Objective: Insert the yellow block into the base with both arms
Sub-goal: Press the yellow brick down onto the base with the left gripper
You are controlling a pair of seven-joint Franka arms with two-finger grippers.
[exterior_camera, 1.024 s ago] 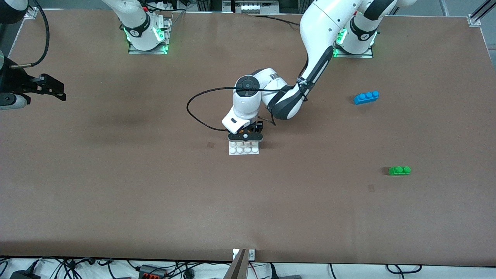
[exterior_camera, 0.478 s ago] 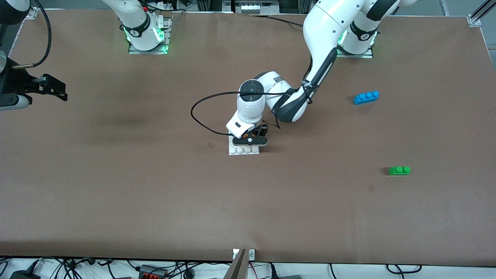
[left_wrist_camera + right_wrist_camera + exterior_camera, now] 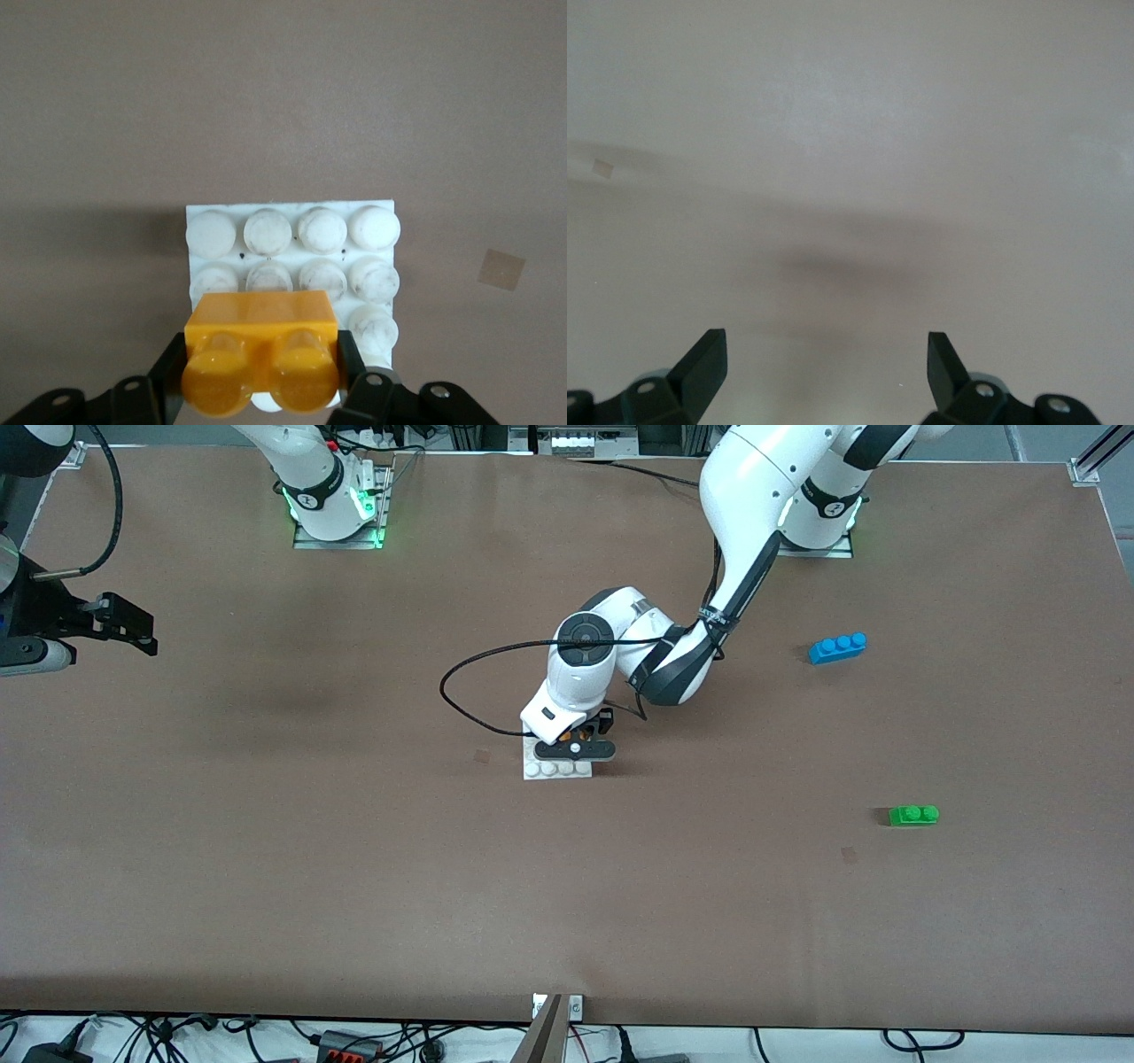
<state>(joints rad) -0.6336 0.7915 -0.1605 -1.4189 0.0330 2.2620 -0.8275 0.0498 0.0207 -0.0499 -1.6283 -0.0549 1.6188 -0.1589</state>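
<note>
Left gripper (image 3: 261,390), clamped on the yellow block (image 3: 260,352), hung over the base (image 3: 292,232) at table centre, needing alignment and a press down; right gripper (image 3: 826,359) waited open at nine o'clock.

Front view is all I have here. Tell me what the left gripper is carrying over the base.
Observer: The left gripper is shut on the yellow block, studs facing the wrist camera.
Operator: Give me its position over the base.
Observer: In the left wrist view the block covers part of the base; two full stud rows show past it.
Operator: Report the right gripper.
Observer: The right gripper waits open over bare table at the right arm's end, holding nothing.
</note>
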